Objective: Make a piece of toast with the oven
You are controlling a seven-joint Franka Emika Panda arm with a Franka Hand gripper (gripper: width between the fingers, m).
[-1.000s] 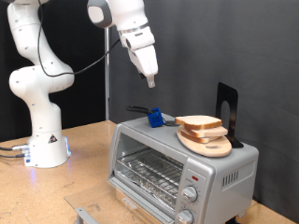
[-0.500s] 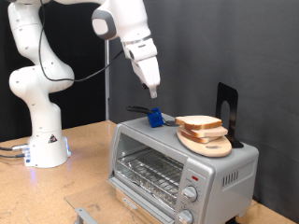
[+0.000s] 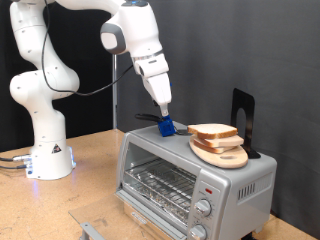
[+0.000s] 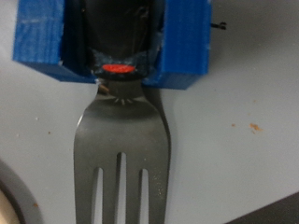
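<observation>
The silver-grey oven (image 3: 190, 178) stands on the wooden table at the exterior view's lower right, its wire rack showing at the front and its knobs on the right panel. The slices of toast (image 3: 213, 131) lie on a round light-wood board (image 3: 222, 154) on the oven's top. A blue block (image 3: 166, 127) holding a metal fork lies on the oven's top, to the exterior view's left of the toast. My gripper (image 3: 163, 104) hangs just above the blue block. The wrist view shows the blue block (image 4: 42, 42) and the fork (image 4: 120, 140) close up; my fingers do not show there.
A black upright stand (image 3: 243, 118) sits at the back of the oven's top, behind the board. The arm's white base (image 3: 45, 152) stands on the table at the exterior view's left. The grey bar at the front is the handle of the oven's open glass door.
My gripper has moved down, from well above the oven to just over the blue block. The toast and the board have not moved.
</observation>
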